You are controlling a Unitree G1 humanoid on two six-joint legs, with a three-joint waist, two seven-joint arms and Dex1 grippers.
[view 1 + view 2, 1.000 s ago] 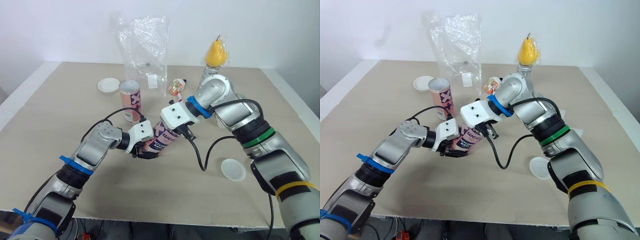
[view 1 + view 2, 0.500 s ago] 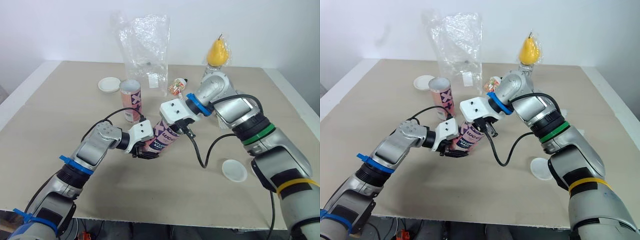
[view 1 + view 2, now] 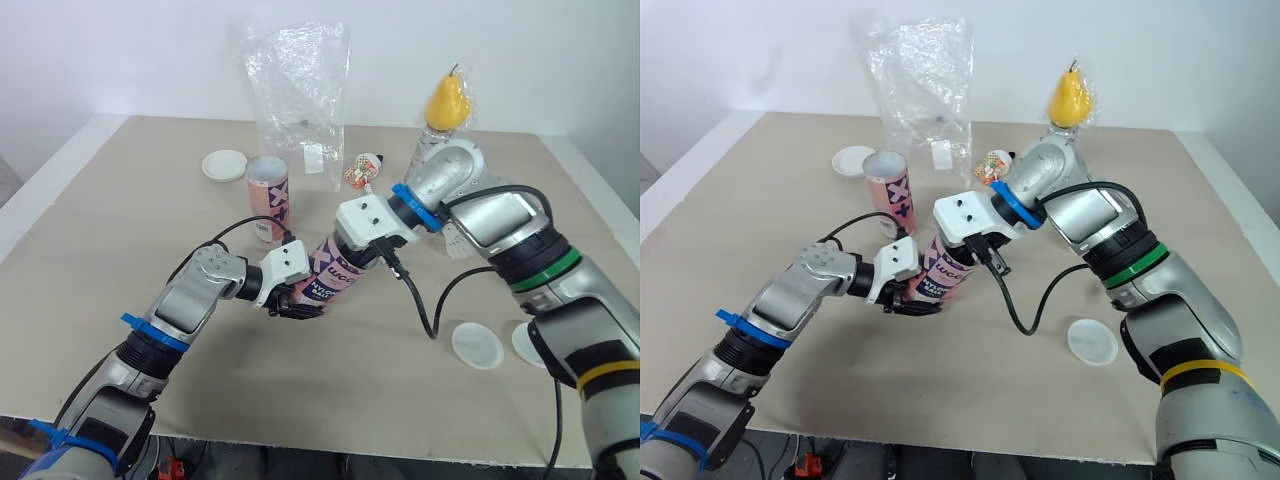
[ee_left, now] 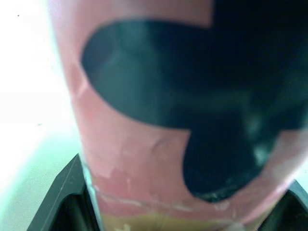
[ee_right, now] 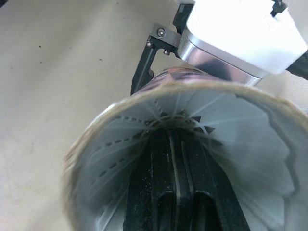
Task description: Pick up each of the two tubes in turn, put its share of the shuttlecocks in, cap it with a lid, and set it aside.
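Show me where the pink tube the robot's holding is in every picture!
Left eye view: the pink tube is in the middle, tilted.
Right eye view: middle, tilted.
Left wrist view: very close, pink with black marks.
Right wrist view: its open mouth and rim.
Shared landmark: the left gripper clamping its lower end.

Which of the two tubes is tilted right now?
The nearer tube, held at its base by the left gripper, leans over; the other tube stands upright farther back, free of both grippers.

Beige table (image 3: 120, 200) holds white lids (image 3: 477, 345), an upright tube (image 3: 268, 195), seemingly a bag (image 3: 300, 90)
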